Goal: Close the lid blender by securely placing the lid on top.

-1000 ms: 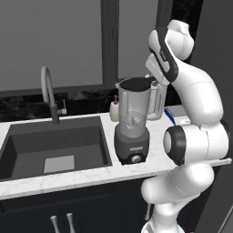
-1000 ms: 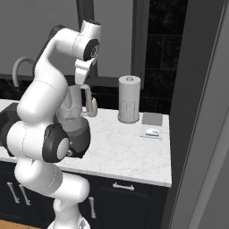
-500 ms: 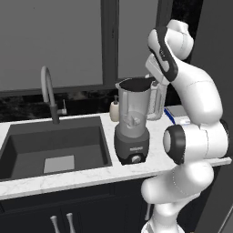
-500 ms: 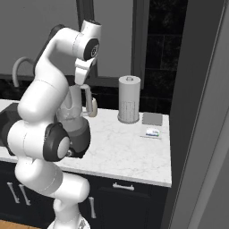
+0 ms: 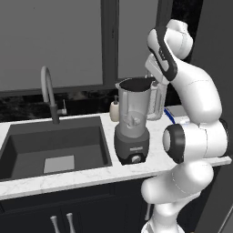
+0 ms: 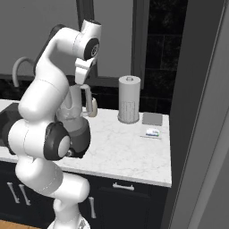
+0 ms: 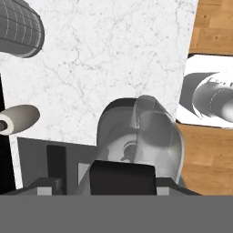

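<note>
Left base view: the lid [image 5: 135, 83] sits on the mouth of the blender [image 5: 133, 122], on the counter [image 5: 82, 175] beside the sink [image 5: 54, 146]. Gripper [image 5: 153, 83] is right at the jar's rim; can't tell how wide it's open. Right base view: arm covers most of the blender [image 6: 77, 117]. Hand view: looking down the jar [image 7: 143, 143].

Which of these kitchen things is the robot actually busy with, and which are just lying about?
In the job:
blender
lid, lying on the jar's mouth
claw, right beside the lid

Just lying about:
sink
faucet
soap bottle
white cylinder
</note>
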